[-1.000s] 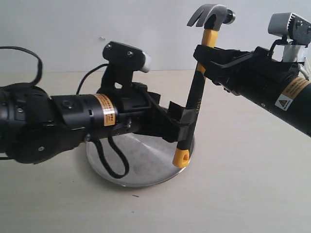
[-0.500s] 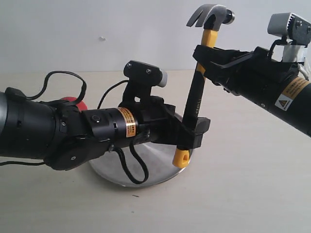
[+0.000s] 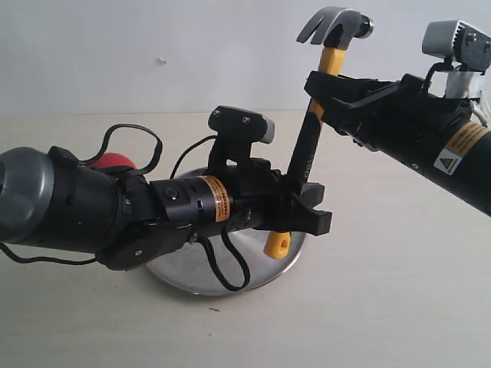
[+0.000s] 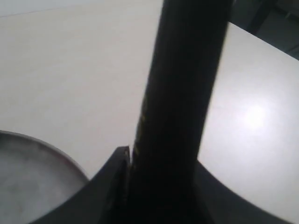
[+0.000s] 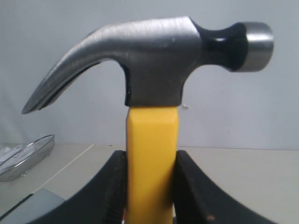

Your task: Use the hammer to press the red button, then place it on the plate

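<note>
The hammer [image 3: 305,149] stands nearly upright above the plate [image 3: 192,280], its grey head [image 5: 159,56] on top and its yellow butt low over the plate. My right gripper [image 3: 318,88] is shut on the yellow neck just under the head, seen in its wrist view [image 5: 152,156]. The left gripper [image 3: 314,205] is shut on the black lower handle [image 4: 182,84], which fills the gap between its fingers [image 4: 161,158]. The red button [image 3: 115,162] peeks out behind the left arm, mostly hidden. A piece of the plate's rim [image 4: 42,142] shows in the left wrist view.
The left arm's black cable [image 3: 230,268] hangs in a loop over the plate. A wire mesh basket [image 5: 23,158] lies far off on the table in the right wrist view. Bare table stretches to the right of the plate [image 3: 383,276].
The left arm has pushed further right, bringing its jaws deeper round the lower handle. The hammer's yellow butt has swung slightly left and up. The right arm has stayed still.
</note>
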Action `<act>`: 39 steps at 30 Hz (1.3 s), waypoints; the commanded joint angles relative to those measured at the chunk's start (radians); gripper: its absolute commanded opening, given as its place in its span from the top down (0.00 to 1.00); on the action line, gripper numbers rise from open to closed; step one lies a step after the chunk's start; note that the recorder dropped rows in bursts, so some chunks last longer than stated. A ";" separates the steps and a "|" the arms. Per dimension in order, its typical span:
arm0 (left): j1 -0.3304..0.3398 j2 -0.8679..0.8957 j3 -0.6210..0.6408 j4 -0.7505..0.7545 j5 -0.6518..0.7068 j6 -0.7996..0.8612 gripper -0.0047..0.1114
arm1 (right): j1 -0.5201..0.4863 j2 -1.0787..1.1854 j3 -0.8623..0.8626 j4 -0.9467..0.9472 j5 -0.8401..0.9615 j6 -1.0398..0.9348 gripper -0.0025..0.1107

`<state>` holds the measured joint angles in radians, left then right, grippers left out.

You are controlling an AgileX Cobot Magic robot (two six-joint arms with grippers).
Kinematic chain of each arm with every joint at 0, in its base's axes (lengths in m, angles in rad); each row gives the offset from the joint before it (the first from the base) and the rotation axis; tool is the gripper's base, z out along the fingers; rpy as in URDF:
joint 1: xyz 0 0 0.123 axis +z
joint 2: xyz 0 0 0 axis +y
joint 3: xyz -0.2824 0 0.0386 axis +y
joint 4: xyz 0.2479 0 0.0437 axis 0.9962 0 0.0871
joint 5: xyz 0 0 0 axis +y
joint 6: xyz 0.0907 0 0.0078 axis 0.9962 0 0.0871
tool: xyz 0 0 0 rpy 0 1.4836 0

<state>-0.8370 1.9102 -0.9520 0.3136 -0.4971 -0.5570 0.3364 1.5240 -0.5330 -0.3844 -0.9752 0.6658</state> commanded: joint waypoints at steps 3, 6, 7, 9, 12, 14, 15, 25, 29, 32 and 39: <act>-0.002 -0.003 -0.004 -0.012 -0.009 -0.007 0.96 | 0.001 -0.011 -0.014 0.008 -0.059 -0.008 0.98; -0.002 -0.003 -0.004 -0.014 -0.009 -0.007 0.96 | 0.001 -0.011 -0.014 0.008 -0.048 -0.010 0.98; -0.002 -0.003 -0.004 -0.018 -0.012 -0.007 0.96 | 0.001 -0.011 -0.014 0.008 -0.040 -0.014 0.98; -0.002 -0.005 -0.004 -0.037 -0.013 -0.007 0.96 | 0.001 -0.011 -0.014 0.008 -0.030 -0.018 0.98; 0.008 -0.022 -0.004 -0.049 -0.013 -0.016 0.96 | 0.001 -0.011 -0.014 0.013 -0.006 -0.018 0.97; 0.019 -0.041 -0.004 -0.049 -0.014 -0.029 0.96 | 0.001 -0.011 -0.014 0.013 -0.006 -0.018 0.94; 0.023 -0.052 -0.004 -0.049 -0.014 -0.029 0.96 | 0.001 -0.011 -0.014 0.013 -0.006 -0.018 0.91; 0.054 -0.128 -0.002 -0.091 -0.031 -0.027 0.96 | 0.001 -0.011 -0.014 0.006 0.028 -0.014 0.50; 0.070 -0.155 0.002 -0.091 -0.022 -0.027 0.96 | 0.001 -0.011 -0.014 0.004 0.030 -0.014 0.46; 0.077 -0.167 0.004 -0.093 -0.012 -0.027 0.96 | 0.001 -0.011 -0.014 0.004 0.030 -0.014 0.46; 0.112 -0.205 0.025 -0.093 0.025 0.013 0.96 | 0.001 -0.011 -0.014 0.007 0.030 -0.014 0.46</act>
<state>-0.7470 1.7471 -0.9265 0.2285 -0.4191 -0.5795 0.3396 1.5223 -0.5475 -0.3768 -0.9399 0.6610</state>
